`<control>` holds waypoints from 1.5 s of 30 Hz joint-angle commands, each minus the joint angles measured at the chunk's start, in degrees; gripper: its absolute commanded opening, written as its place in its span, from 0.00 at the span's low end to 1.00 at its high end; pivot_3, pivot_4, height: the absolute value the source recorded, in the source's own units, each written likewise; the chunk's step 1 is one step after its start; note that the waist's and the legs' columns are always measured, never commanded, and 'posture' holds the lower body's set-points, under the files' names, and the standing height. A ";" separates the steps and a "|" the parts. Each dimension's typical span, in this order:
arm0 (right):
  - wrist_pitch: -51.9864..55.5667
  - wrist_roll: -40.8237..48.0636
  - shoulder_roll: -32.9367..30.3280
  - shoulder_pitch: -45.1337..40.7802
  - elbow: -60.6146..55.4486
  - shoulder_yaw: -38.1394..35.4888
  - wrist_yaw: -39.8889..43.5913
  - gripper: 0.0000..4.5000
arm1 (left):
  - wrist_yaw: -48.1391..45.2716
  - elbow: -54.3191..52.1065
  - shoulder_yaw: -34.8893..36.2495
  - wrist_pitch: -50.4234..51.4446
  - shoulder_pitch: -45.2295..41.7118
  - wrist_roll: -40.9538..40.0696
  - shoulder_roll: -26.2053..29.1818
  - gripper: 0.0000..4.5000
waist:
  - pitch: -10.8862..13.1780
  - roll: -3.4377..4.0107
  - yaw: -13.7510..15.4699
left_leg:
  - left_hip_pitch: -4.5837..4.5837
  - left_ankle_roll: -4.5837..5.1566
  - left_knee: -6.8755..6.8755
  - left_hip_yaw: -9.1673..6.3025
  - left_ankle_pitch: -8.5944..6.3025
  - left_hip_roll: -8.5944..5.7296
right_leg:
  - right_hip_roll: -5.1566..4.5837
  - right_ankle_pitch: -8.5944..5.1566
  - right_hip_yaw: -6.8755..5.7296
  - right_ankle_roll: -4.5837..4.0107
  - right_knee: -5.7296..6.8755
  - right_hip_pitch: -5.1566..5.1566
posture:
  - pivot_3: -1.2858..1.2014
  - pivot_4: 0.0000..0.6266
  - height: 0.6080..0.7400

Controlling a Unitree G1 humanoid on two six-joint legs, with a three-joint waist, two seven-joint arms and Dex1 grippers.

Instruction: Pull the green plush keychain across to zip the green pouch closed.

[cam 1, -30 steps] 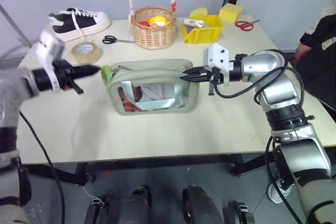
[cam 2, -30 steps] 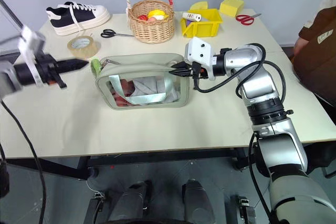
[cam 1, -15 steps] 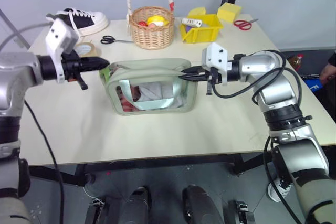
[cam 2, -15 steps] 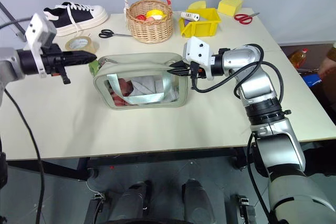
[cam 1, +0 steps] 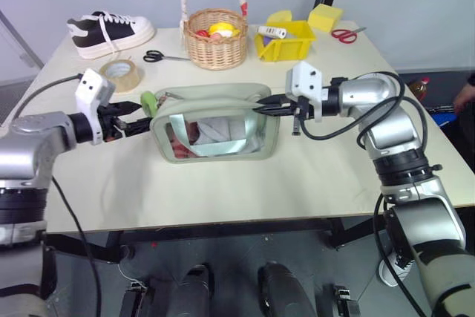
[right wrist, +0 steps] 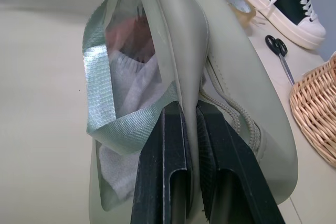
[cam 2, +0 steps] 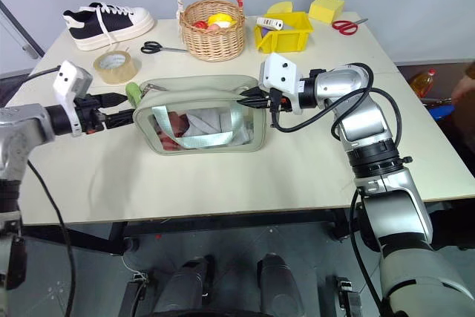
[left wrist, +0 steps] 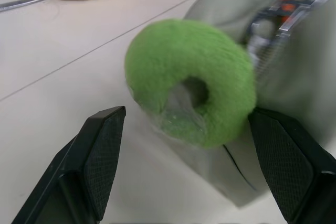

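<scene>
The green pouch (cam 1: 214, 99) lies mid-table with its clear window facing me. The green plush keychain (cam 1: 148, 100) hangs at the pouch's left end on the zipper pull. My left gripper (cam 1: 141, 118) is level with it and open. In the left wrist view the fuzzy ring (left wrist: 191, 80) sits between the two spread fingers (left wrist: 102, 150), its right edge at the tip of the right-hand one. My right gripper (cam 1: 264, 109) is shut on the pouch's right end, and its pads (right wrist: 169, 161) pinch the sage fabric edge (right wrist: 186, 66).
At the back of the table stand a wicker basket (cam 1: 217, 41), a yellow bin (cam 1: 286, 42) and a black-and-white shoe (cam 1: 111, 30). A tape roll (cam 1: 121, 73) and black scissors (cam 1: 163, 56) lie behind my left gripper. Red scissors (cam 1: 345, 34) lie far right.
My left gripper has come down to the keychain's level and gone from shut to open around it. The right gripper keeps its hold on the pouch.
</scene>
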 commanded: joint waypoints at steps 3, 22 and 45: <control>0.02 0.82 -0.31 -0.96 -1.99 -1.11 -0.07 0.00 | 0.08 0.99 -0.16 -2.29 -3.31 0.88 -1.23 0.86 | 0.00 0.00 0.01 | 0.00 0.00 0.00 0.00 0.00 -0.01 | 0.00 0.00 0.00 0.00 0.00 0.00 | 0.52 0.24 1.00; 0.44 0.57 -0.80 -0.61 -2.17 -1.59 -1.32 0.00 | -10.60 1.51 -1.23 -2.65 -13.40 0.92 5.60 0.01 | 0.00 0.00 0.00 | -0.05 0.00 -0.05 -0.01 0.00 -0.01 | 0.02 0.00 -0.01 0.00 0.00 -0.07 | 0.52 0.24 1.00; 6.13 2.96 -2.35 0.79 -7.71 -2.39 -2.30 0.00 | -7.42 6.32 -4.58 -9.53 -6.51 8.87 2.62 0.09 | 0.00 0.00 0.31 | -0.25 0.01 0.09 -0.09 0.00 -0.03 | -0.01 0.00 -0.07 0.01 0.00 -0.16 | 0.52 0.24 1.00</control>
